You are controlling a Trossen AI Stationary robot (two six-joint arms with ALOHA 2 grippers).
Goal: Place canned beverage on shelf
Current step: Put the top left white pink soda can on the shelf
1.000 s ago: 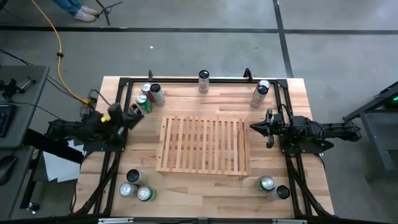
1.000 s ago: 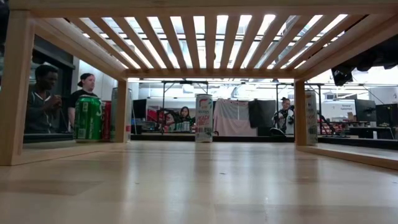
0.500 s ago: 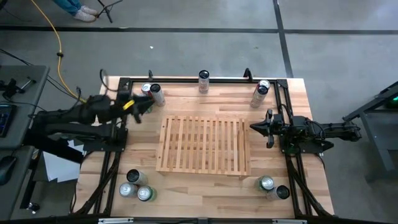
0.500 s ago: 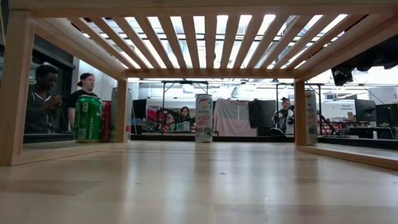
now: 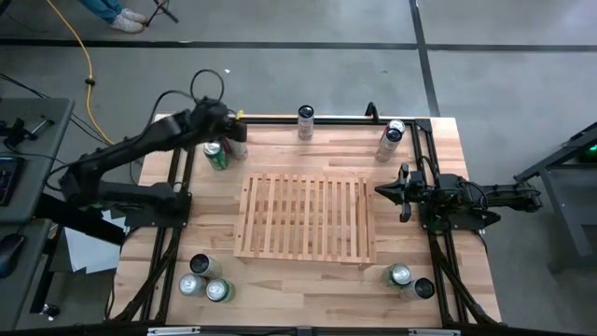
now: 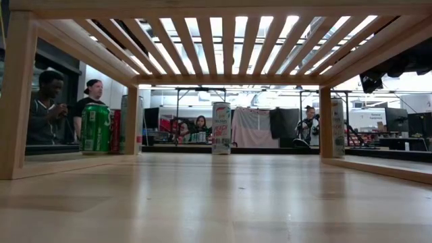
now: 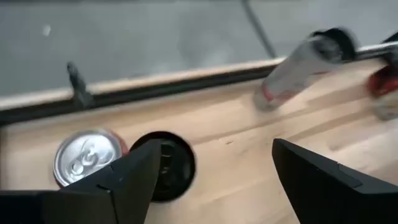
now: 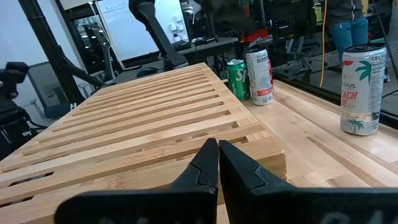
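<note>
The left pincer (image 7: 211,180), wide open and empty above 2 cans (image 7: 87,155), should drop straight over 1 before squeezing.

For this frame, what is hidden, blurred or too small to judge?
- Left gripper: high view, its own arm covers the fingertips; which can it targets is unclear.
- Dark can: left wrist view, a finger covers part.
- Tall can: left wrist view, blurred, label unreadable.
- Shelf top: low view shows only its underside.
</note>
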